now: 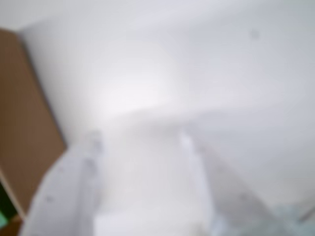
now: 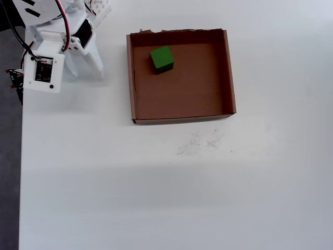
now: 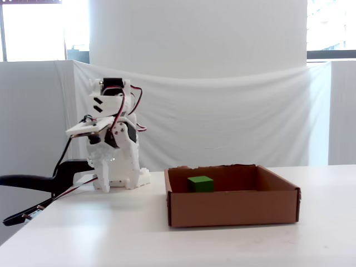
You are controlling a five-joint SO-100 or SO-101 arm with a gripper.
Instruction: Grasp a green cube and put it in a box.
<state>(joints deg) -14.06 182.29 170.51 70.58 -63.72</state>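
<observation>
1. The white tabletop (image 2: 156,198) lies mostly bare around me, with faint scuff marks (image 2: 200,141) just in front of the box in the overhead view.
2. The box (image 2: 229,78), a shallow brown cardboard tray with a ragged far edge, sits near the middle of the tabletop, well apart from my base.
3. My arm (image 3: 114,150) is folded back over its base at the tabletop's left edge in the fixed view, clear of the box.
4. My claw (image 1: 140,142) points down at bare tabletop beside the box wall; the blurred wrist view shows its two fingers spread apart with nothing between them.
5. The green cube (image 2: 162,59) rests flat on the box floor, near the far-left corner in the overhead view.
6. By my reckoning the placing is done; nothing remains but to rest, arm tucked, away from the box.
</observation>
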